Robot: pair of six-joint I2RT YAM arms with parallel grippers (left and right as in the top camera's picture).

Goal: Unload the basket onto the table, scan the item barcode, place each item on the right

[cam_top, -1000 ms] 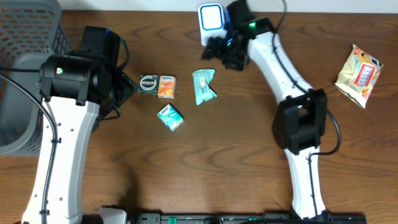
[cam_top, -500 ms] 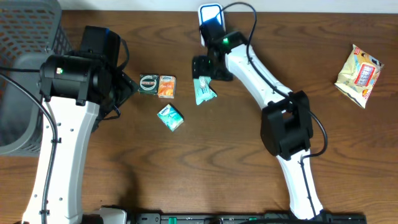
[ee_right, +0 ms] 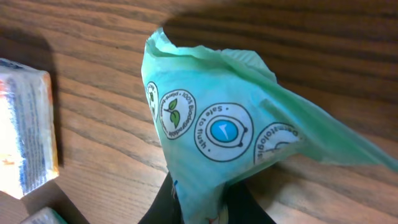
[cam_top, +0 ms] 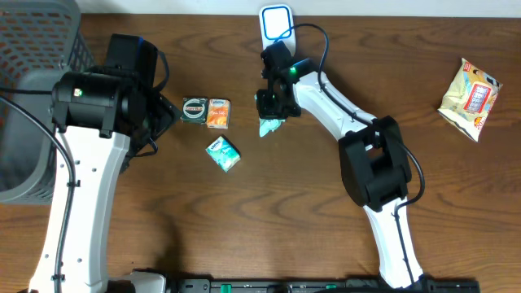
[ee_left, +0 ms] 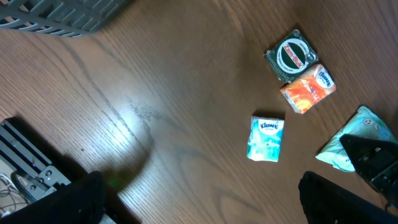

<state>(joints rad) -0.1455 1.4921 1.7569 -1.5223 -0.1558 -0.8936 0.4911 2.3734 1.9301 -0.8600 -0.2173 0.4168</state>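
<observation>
The item, a pale green plastic packet [cam_top: 269, 126] with round printed logos, lies on the wood table below the middle of the far edge. My right gripper [cam_top: 273, 102] is down on it and shut on its near end. In the right wrist view the black fingers [ee_right: 163, 204] pinch the packet [ee_right: 217, 130] from both sides. No barcode shows on it. A white scanner with a blue rim [cam_top: 277, 23] stands at the far edge, just behind the right arm. My left gripper [ee_left: 202, 208] hangs open above bare wood, and the packet [ee_left: 354, 140] is off to its right.
A teal tissue pack [cam_top: 222, 153], an orange pack [cam_top: 217, 113] and a dark tin with a round label [cam_top: 194, 109] lie left of the packet. A snack bag [cam_top: 470, 98] lies far right. A grey mesh basket [cam_top: 32, 89] stands at the left edge.
My right gripper moved from beside the scanner down and left onto the green packet and closed on it. The left arm has not moved.
</observation>
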